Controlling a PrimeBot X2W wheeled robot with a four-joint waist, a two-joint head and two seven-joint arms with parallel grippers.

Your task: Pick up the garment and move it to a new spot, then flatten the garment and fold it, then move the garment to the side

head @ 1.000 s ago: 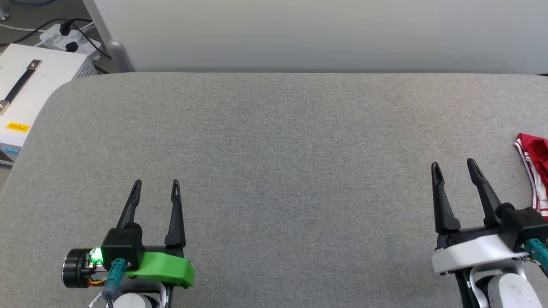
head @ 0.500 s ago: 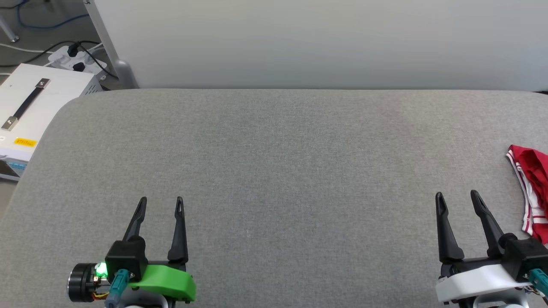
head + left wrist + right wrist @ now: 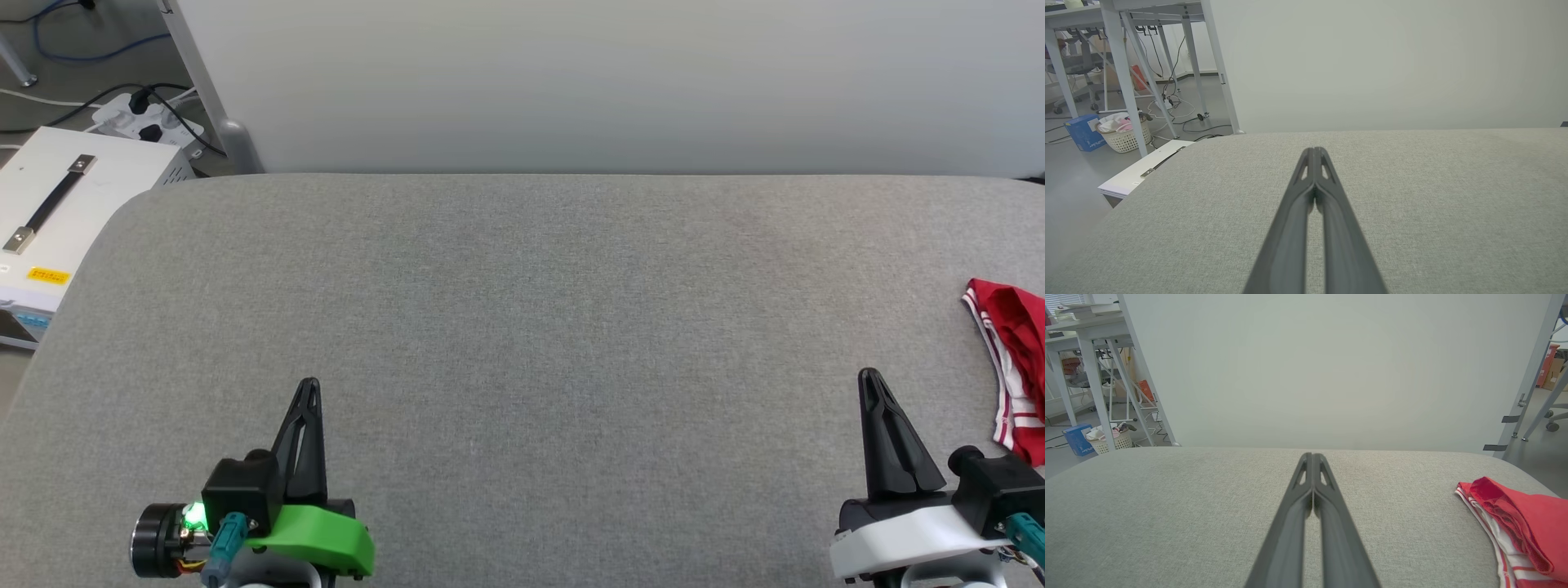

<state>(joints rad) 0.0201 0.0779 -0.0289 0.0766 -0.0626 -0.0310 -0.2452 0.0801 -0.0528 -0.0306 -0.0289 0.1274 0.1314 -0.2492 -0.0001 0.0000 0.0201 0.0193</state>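
The garment [image 3: 1016,359], red with red-and-white striped trim, lies bunched at the right edge of the grey table [image 3: 555,310], partly cut off by the head view's border; in the right wrist view the garment [image 3: 1519,526] lies at the lower right. My right gripper [image 3: 872,377] is shut and empty, a short way left of the garment and not touching it; its fingertips [image 3: 1312,457] meet over bare cloth. My left gripper [image 3: 310,385] is shut and empty at the lower left, far from the garment, with its fingertips [image 3: 1314,152] pressed together.
A white panel [image 3: 612,82] stands along the table's far edge. A white box with a black handle [image 3: 57,212] and a power strip [image 3: 139,118] sit off the table's left corner. Desk legs [image 3: 1126,73] and a basket [image 3: 1124,132] stand on the floor beyond.
Both grippers have closed from open to shut, on nothing. The camera tilted between the oldest frame and the later ones, so the whole scene sits lower in the picture.
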